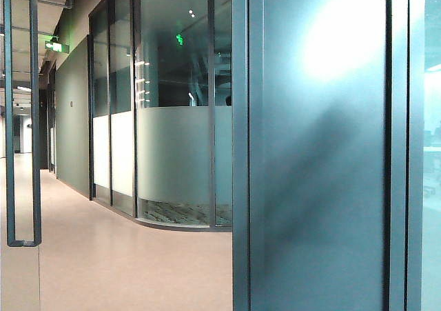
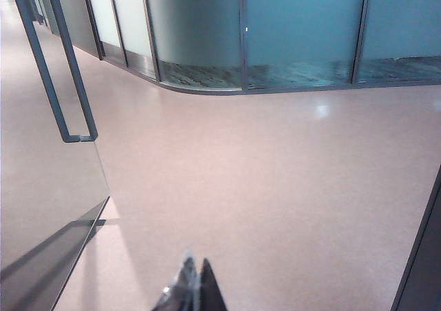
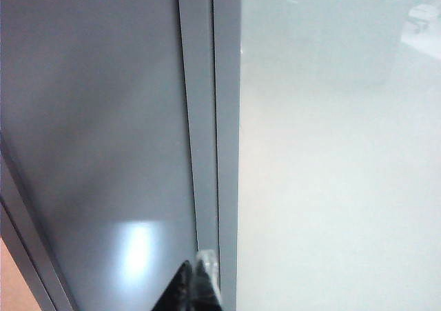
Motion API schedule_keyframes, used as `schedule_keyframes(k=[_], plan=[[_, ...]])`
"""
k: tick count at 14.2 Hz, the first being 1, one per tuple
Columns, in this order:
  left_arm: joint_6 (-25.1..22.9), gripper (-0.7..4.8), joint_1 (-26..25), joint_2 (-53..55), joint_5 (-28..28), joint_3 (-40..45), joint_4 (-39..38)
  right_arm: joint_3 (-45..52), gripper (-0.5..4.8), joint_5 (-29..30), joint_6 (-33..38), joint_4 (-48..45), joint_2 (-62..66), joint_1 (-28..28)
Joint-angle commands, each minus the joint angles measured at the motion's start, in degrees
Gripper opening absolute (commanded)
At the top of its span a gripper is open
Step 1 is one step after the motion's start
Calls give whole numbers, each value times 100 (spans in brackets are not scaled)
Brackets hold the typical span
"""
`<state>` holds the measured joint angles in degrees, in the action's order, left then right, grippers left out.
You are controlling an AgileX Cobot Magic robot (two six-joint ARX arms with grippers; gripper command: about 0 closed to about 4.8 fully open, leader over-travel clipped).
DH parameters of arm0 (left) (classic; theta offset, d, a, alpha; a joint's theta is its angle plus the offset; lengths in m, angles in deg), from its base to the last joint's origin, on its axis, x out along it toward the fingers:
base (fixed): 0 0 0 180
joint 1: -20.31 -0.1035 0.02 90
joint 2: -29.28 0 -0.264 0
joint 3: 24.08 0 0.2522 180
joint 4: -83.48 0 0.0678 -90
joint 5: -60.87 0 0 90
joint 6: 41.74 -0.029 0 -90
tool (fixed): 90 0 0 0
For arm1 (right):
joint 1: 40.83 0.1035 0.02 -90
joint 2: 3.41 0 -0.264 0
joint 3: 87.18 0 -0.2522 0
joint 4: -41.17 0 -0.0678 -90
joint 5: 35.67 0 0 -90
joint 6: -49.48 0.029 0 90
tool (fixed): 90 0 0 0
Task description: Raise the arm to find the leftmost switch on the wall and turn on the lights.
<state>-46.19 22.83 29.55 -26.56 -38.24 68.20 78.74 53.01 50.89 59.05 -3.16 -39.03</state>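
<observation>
Switch nowhere in sight; left gripper (image 2: 193, 287), fingers pressed together, hangs over the pink floor (image 2: 262, 187) near a glass door (image 2: 41, 207). Right gripper (image 3: 196, 283), also closed, faces a grey wall panel (image 3: 96, 132).

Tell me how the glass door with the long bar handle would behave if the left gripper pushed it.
The glass door looks frameless, so probably heavy, stiff and slow to swing. Its glossy face would likely let the left gripper, jaws closed, slide; the bar handle looks safer. The right gripper, also closed, faces a grey wall panel.
</observation>
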Motion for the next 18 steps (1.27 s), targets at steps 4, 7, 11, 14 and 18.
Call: schedule_keyframes(k=[4,7,11,14,18], plan=[[-2,-5,-11,-4,-4,-11,101,11,-1,-9,4,-101,-15,2],[275,-5,-11,-4,-28,-11,350,9,-1,-7,7,-385,-15,2],[1447,-5,-11,-4,-280,-42,2739,-20,-1,258,50,-2778,-15,9],[1434,-5,-13,22,-24,-1060,2931,-1119,-1,-455,44,-3088,26,-4],[1429,-5,-13,1008,319,-2903,2520,-3001,-1,-905,46,-3091,1268,2]])
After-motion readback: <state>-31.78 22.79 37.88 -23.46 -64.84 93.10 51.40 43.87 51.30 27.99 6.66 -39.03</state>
